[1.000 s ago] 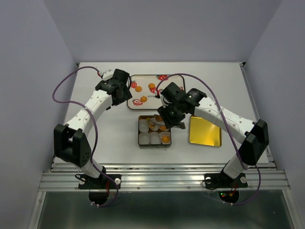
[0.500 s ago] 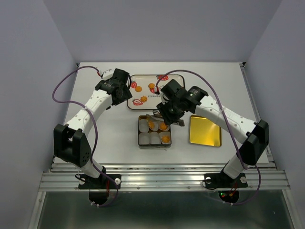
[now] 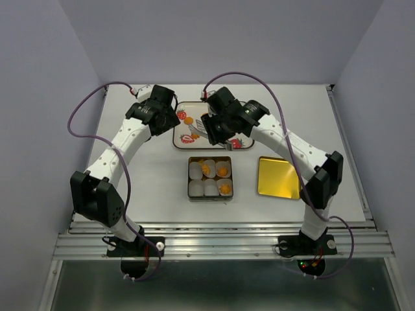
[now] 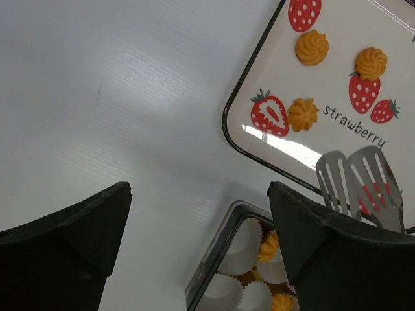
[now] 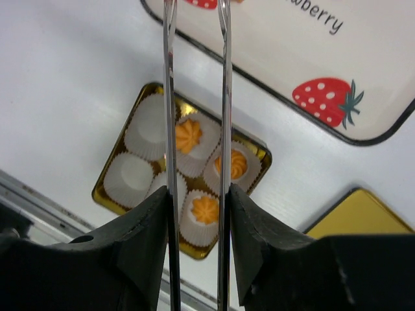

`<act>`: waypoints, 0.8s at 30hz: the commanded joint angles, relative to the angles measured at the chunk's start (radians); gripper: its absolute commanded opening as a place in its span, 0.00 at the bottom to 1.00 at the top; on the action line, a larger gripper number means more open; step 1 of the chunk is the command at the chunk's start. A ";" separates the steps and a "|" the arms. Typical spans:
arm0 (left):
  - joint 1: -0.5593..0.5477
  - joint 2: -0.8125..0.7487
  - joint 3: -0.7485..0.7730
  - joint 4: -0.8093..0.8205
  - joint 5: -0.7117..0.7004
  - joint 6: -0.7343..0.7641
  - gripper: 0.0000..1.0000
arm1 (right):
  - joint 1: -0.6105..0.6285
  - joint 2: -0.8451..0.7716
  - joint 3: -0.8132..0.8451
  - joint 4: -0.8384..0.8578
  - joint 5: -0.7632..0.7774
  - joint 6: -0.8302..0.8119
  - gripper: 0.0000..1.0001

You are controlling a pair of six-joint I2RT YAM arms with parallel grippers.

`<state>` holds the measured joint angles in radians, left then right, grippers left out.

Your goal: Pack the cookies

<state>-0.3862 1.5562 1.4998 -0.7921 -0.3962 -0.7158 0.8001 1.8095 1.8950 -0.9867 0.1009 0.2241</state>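
The right arm has just swung off the square gold tin and back over the white strawberry-printed tray at the far side of the tabletop. A second ago it was bent low over the tin's back row.

The right tool is clamped on a pair of slim steel tongs. Their slotted tips hang just above the tray's near edge, with nothing between them that I can see.

Three of the small orange-yellow flower-shaped cookies now sit in white fluted paper cups inside the tin: two in the back row, one in the front right corner. The other three cups are bare.

Three more cookies lie loose on the tray among the printed strawberries, so I'd call it half packed, with the arm lining up for the fourth.

The left tool is spread wide and holds nothing, hovering near the tray's left corner. The flat gold lid lies just right of the tin.
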 commanded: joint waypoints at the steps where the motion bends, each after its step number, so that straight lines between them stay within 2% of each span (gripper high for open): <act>1: -0.002 -0.019 0.039 -0.032 -0.009 -0.001 0.99 | -0.033 0.091 0.137 0.048 0.077 -0.020 0.45; 6: -0.002 -0.041 0.010 -0.022 -0.004 -0.002 0.99 | -0.042 0.200 0.203 0.049 0.068 -0.012 0.45; 24: 0.000 -0.074 -0.058 0.007 0.013 0.018 0.99 | -0.052 0.304 0.216 0.063 0.029 -0.042 0.49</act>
<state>-0.3859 1.5208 1.4475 -0.7952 -0.3733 -0.7136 0.7528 2.1036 2.0541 -0.9638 0.1345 0.1978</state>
